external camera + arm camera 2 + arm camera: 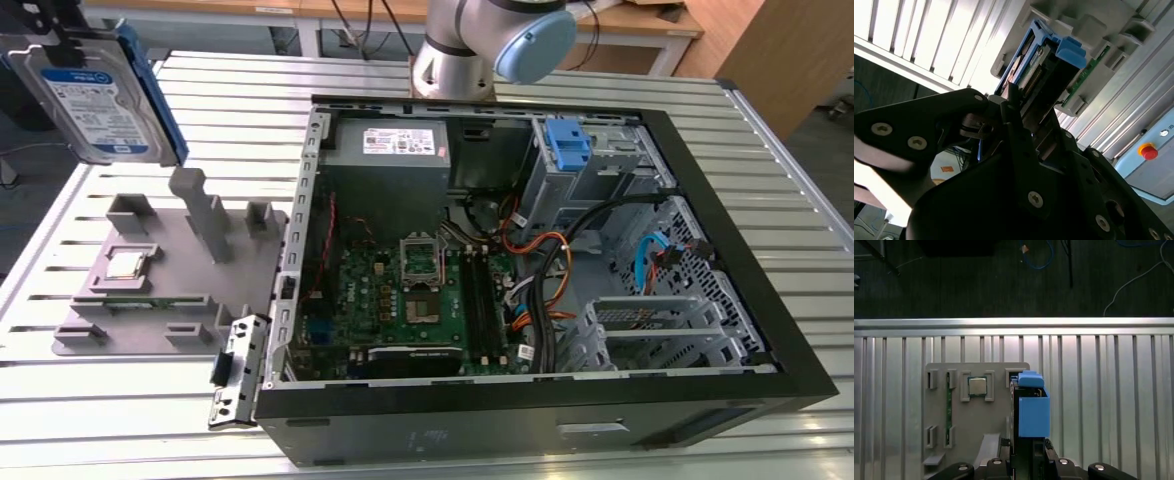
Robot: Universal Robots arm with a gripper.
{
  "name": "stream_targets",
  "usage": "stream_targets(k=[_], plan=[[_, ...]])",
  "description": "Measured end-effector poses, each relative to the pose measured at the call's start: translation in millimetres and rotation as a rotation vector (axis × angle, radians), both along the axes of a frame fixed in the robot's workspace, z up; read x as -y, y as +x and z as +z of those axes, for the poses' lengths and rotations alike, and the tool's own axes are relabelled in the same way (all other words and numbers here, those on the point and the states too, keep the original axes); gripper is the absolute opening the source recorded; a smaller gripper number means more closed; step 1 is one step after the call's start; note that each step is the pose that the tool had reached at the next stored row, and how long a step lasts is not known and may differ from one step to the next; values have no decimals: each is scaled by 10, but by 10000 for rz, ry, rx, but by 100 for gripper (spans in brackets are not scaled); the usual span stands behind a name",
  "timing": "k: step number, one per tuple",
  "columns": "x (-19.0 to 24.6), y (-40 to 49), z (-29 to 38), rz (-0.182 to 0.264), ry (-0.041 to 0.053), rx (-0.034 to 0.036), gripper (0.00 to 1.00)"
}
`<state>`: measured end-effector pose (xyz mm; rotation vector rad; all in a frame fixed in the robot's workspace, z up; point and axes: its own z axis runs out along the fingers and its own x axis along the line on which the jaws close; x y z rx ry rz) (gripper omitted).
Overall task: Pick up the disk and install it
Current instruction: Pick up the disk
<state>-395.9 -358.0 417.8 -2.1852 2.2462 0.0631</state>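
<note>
In the exterior view the disk (pixel 96 100), silver with a white and blue label and a blue bracket along one edge, hangs upright in the air at the far left. It is well above the grey holder plate (pixel 167 285). My gripper (pixel 60 22) is shut on its top end. In the first wrist view the disk's blue bracket (pixel 1033 412) sticks out beyond my gripper (pixel 1028 452), over the slatted table beside the grey plate (pixel 974 440). The second wrist view shows the disk's edge (pixel 1036 60) clamped between the black fingers (pixel 1016 125).
The open computer case (pixel 747 300) lies on the slatted table at the exterior view's right. Inside are a drive cage with a blue latch (pixel 567 145), a grey power supply (pixel 390 150) and the motherboard (pixel 400 300). A small processor chip (pixel 127 263) rests on the grey plate.
</note>
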Motion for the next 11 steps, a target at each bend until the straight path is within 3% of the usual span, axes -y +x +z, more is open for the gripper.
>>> stream_targets(k=[6,11], plan=[[0,0,130,0,0,1,35],[0,0,144,0,-1,2,35]])
